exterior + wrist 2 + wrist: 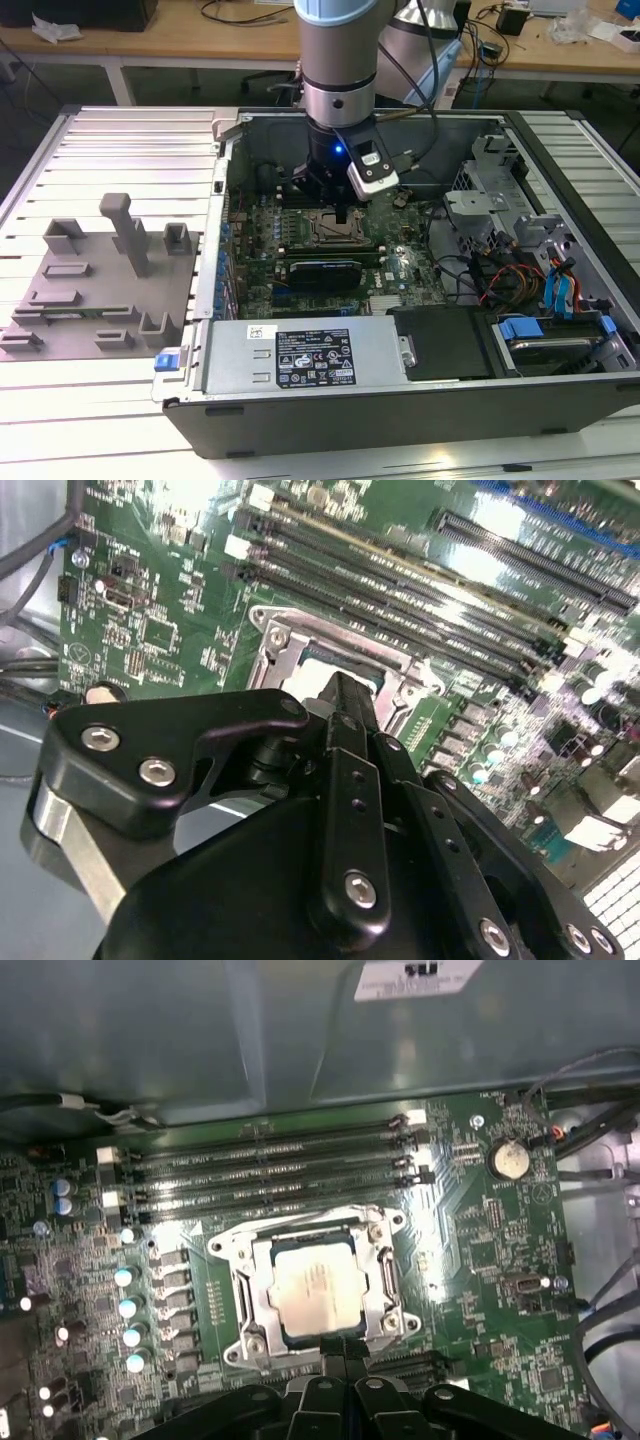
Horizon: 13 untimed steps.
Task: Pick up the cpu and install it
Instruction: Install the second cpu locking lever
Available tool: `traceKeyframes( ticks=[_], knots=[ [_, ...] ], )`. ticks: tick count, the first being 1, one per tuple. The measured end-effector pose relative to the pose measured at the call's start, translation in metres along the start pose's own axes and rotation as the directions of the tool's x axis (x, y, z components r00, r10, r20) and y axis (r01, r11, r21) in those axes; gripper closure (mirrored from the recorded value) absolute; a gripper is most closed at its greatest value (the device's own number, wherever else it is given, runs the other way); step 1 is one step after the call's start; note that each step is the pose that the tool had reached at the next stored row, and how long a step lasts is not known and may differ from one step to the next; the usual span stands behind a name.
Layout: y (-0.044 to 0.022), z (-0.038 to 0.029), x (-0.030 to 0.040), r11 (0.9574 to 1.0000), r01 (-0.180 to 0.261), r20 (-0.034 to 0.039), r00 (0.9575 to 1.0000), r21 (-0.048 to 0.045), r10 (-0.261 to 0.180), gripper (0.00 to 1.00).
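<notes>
- We see the cpu (313, 1285) lying flat inside the socket (238, 1305) on the board (480, 1260), so it looks seated.
- Our worry: if the chip sits slightly skewed, pressing down could bend pins.
- Our gripper (340, 1348) hovers just beside the socket's edge, fingers (345, 715) together, holding nothing that we can see.

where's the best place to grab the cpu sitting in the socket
Judging from the first wrist view, the cpu lies flat inside the socket frame, metal top facing up. The frame hems in its sides, so come straight down from above and pinch two opposite edges of the raised silvery lid, probably the pair least crowded by the frame. The gripper hangs at the socket's edge.
</notes>
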<state>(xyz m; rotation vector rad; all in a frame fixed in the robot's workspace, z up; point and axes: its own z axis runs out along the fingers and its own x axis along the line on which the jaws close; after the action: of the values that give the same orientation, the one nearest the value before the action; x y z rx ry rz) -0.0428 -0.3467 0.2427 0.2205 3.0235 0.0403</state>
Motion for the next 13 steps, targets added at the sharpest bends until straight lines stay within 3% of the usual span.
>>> traceKeyframes(
  ticks=[7, 9, 13],
  knots=[
    [-0.015, -0.0002, -0.0022, 1.0, 0.005, -0.0002, 1.0, -0.0009, -0.005, 0.89],
    [-0.0166, 0.0, -0.0025, 0.9999, 0.015, -0.0004, 0.9999, -0.0018, -0.015, 0.89],
    [-0.0184, 0.0021, -0.0024, 0.9968, 0.079, -0.0025, 0.9969, -0.0088, -0.079, 0.89]
  ],
)
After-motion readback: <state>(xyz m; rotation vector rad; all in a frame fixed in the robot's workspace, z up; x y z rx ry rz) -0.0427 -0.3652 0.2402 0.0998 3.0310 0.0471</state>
